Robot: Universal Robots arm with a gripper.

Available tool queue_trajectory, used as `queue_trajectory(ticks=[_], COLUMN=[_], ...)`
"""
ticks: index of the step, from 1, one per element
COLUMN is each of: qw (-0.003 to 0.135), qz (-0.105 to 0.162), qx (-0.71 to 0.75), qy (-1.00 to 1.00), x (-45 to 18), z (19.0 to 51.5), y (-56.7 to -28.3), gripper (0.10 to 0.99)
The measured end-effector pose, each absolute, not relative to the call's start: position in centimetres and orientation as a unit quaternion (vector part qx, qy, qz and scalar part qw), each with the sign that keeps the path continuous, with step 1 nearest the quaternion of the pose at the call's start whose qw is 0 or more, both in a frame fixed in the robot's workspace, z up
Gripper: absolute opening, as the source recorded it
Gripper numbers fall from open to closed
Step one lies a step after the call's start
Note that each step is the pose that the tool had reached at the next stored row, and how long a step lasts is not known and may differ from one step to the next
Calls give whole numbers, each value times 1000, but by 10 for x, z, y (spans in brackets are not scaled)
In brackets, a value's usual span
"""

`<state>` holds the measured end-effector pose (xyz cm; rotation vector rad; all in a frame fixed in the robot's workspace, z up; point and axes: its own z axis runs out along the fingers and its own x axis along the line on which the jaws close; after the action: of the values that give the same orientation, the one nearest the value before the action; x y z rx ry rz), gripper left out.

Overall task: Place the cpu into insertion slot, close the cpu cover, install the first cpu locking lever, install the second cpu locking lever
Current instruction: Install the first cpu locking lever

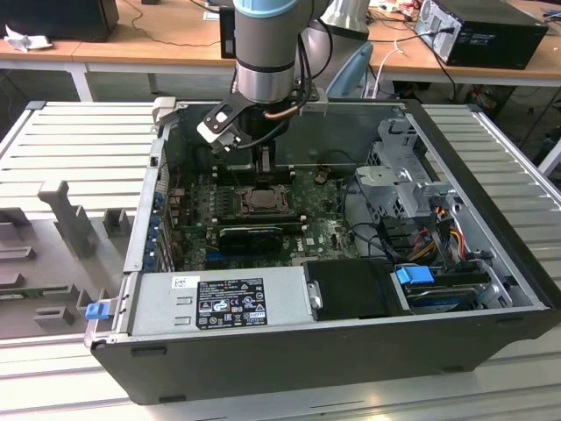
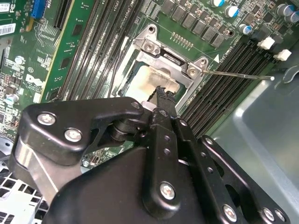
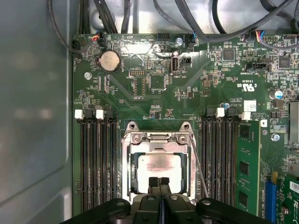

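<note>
Closest to the lens, the black metal gripper (image 2: pixel 162 92) has its two fingers pressed together, nothing between them, and their tips rest at the near edge of the cpu (image 3: pixel 161 167), a small flat square chip with a pale silver face. The chip lies inside the insertion slot (image 3: pixel 132 127), a square socket with a silver and black rim. The cpu cover (image 3: pixel 159 138), a thin silver-grey frame plate with a square window, lies flat around it and appears closed.

I judge the chip light, stiff and thin, fragile on its underside, best held by two opposite edges. Seated under the frame, it offers only its face. The cover looks like stiff hinged sheet metal, to be pushed on its rim rather than pinched.

Beside the socket a thin silver wire lever (image 2: pixel 238 74) angles away from the frame, apparently unlatched. It is probably springy and slippery.

Long black memory slots (image 3: pixel 96 163) flank the socket on the green circuit board (image 3: pixel 154 84). At the exterior view's centre, an open black computer case (image 1: pixel 289 360) on the grey ribbed worktop (image 1: pixel 79 149) holds that board, a grey power supply box (image 1: pixel 219 303) at lower left and a grey drive cage (image 1: pixel 399 175) at right.
</note>
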<state>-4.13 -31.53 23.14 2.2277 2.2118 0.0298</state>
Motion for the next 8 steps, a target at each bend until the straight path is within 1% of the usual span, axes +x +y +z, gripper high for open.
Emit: queue_trajectory(ticks=[8], qw=[1], qz=[9], qx=[710], qy=[705], x=[-41], z=[232], y=[-315], gripper=[106])
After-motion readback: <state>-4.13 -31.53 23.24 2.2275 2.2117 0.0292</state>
